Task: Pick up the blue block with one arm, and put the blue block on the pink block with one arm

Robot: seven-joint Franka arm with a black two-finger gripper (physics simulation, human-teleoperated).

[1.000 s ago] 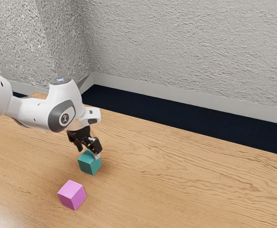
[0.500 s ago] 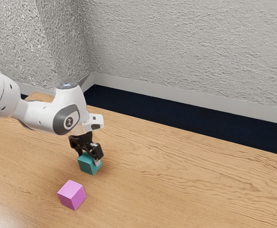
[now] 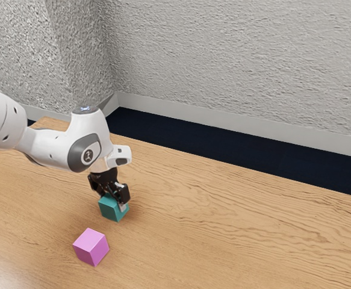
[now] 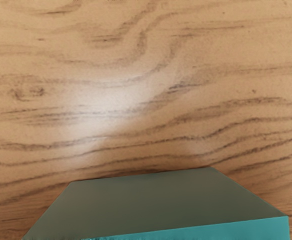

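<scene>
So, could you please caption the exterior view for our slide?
End effector at the blue block, pink block apart on the wooden table.

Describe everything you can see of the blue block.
The blue block is a small cube that looks teal, with plain, matte, flat faces and crisp edges. It rests flat and upright on the wooden table. The hand is down over its top and hides part of it. The pink block sits apart from it, nearer the exterior camera. In the wrist view, its top face lies just under the hand.
</scene>
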